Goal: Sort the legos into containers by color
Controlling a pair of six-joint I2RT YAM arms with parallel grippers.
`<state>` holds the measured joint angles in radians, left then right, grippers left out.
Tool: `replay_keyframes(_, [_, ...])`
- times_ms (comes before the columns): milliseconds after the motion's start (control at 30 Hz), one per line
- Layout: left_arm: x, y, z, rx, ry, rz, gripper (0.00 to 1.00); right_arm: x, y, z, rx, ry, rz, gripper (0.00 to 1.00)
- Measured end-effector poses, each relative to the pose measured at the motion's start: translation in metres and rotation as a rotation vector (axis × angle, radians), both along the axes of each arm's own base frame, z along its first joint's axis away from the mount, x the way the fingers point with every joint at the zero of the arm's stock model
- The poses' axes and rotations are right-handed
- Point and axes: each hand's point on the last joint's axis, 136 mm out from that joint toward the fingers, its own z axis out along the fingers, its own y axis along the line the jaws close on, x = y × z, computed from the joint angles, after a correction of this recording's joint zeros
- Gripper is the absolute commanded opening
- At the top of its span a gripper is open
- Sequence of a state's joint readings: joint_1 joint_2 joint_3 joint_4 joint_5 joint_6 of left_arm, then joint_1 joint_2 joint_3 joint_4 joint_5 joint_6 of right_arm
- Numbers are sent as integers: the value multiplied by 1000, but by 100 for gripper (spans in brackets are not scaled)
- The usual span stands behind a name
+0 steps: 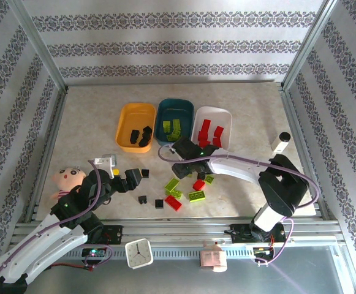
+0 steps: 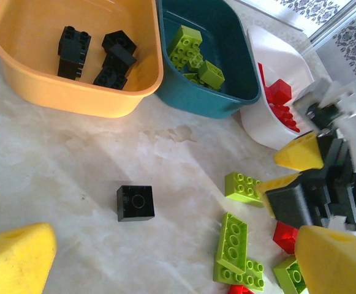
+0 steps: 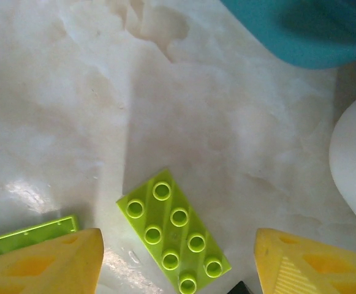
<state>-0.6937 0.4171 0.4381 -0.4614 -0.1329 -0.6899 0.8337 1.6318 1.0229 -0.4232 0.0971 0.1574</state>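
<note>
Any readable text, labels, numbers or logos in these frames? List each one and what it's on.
No text can be read in these frames.
Clock on the near rail: the hands show, but any numerals are too small to read.
White cylinder at the right: no legible label.
Lime lego: the studs are too blurred to show any lettering.

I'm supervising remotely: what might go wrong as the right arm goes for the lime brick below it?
1. The lime brick lies diagonally between the right gripper's open jaws; closing may spin it instead of gripping.
2. A second green brick sits beside one finger and may get dragged.
</note>
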Motion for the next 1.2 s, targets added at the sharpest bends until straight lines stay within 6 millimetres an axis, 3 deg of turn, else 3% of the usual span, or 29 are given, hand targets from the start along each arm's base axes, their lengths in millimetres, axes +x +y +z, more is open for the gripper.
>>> replay_keyframes(667, [-2, 2, -16, 7, 35, 11, 100, -5, -5, -40, -6, 150, 0, 70])
replay_keyframes(833, [-2, 2, -16, 6, 35, 14, 100, -5, -6, -43, -15, 154, 1, 62])
replay_keyframes(1033, [-1, 2, -16, 6, 35, 15, 100, -5, -9, -52, -42, 161, -5, 60])
replay_keyframes(1200, [-2, 2, -16, 4, 37, 16, 100, -3, -10, -52, -52, 147, -9, 40])
